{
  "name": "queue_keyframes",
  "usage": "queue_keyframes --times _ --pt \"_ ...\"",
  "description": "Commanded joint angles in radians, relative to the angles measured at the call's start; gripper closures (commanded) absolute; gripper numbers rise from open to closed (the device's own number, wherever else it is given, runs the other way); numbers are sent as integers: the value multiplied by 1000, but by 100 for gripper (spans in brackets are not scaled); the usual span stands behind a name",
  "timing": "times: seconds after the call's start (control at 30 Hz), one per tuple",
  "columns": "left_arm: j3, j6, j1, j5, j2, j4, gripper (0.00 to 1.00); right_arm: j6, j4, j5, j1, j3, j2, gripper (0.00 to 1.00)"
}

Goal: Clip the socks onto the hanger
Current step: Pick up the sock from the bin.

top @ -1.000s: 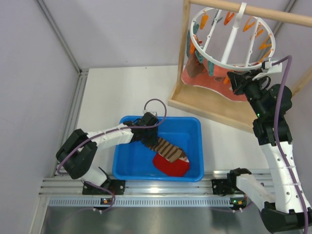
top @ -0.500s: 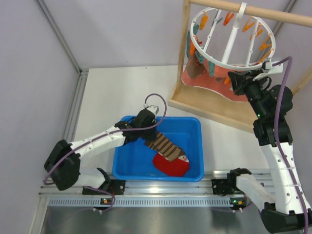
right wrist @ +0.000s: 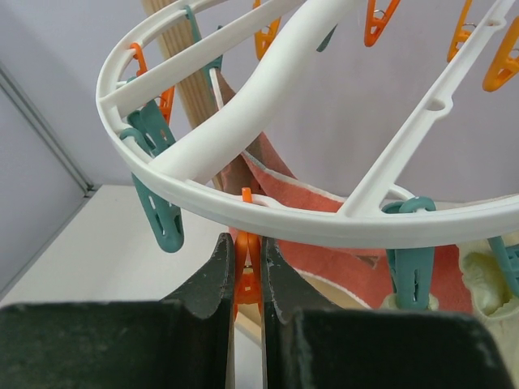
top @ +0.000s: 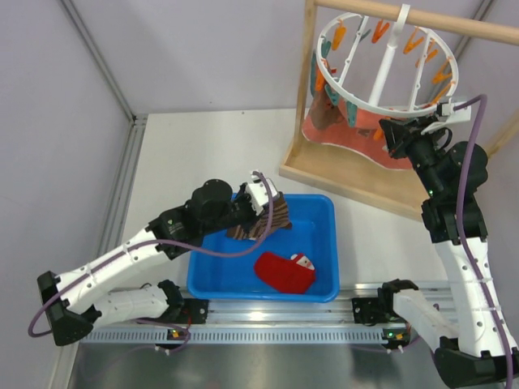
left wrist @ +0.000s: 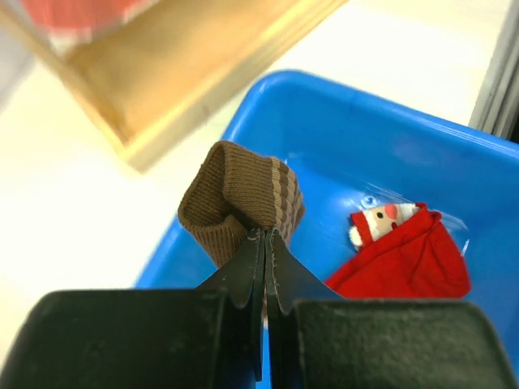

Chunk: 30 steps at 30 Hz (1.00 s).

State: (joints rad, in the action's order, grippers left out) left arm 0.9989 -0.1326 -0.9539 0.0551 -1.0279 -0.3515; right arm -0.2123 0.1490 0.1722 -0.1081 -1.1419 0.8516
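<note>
My left gripper (top: 263, 212) is shut on a brown sock with tan stripes (top: 266, 219) and holds it above the far left part of the blue bin (top: 324, 212). In the left wrist view the sock's cuff (left wrist: 239, 203) bunches just beyond the shut gripper (left wrist: 265, 237). A red Santa sock (top: 284, 271) lies in the bin, also in the left wrist view (left wrist: 405, 255). The white ring hanger (top: 389, 61) hangs from the wooden stand. My right gripper (top: 388, 134) is shut on an orange clothespin (right wrist: 249, 271) under the hanger's rim (right wrist: 268, 211).
The wooden stand (top: 349, 182) sits at the back right, its base close to the bin's far corner. Salmon-pink cloth (top: 357, 134) hangs from the ring's pins. A metal rail (top: 243, 312) runs along the near table edge. A grey wall stands at the left.
My left arm has lifted the brown striped sock off the red sock and carried it up and toward the bin's far left side. The right arm has not moved.
</note>
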Motion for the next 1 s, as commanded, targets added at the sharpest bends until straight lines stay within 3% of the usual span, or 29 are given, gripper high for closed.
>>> queue_keyframes --times 0.0,0.27,0.4,0.73,0.97 --pt "44 -299 -26 133 37 112 100 -9 11 35 7 -48 -6 100" --pt "73 -586 -59 319 28 221 100 -19 6 46 7 -68 4 100" --pt "63 -745 -59 339 -15 385 100 -45 4 56 5 -67 3 100" --pt "150 -849 -57 319 -254 719 100 -85 4 76 7 -99 14 100" --pt "273 -952 -16 357 -395 805 100 -121 -2 75 5 -104 18 100"
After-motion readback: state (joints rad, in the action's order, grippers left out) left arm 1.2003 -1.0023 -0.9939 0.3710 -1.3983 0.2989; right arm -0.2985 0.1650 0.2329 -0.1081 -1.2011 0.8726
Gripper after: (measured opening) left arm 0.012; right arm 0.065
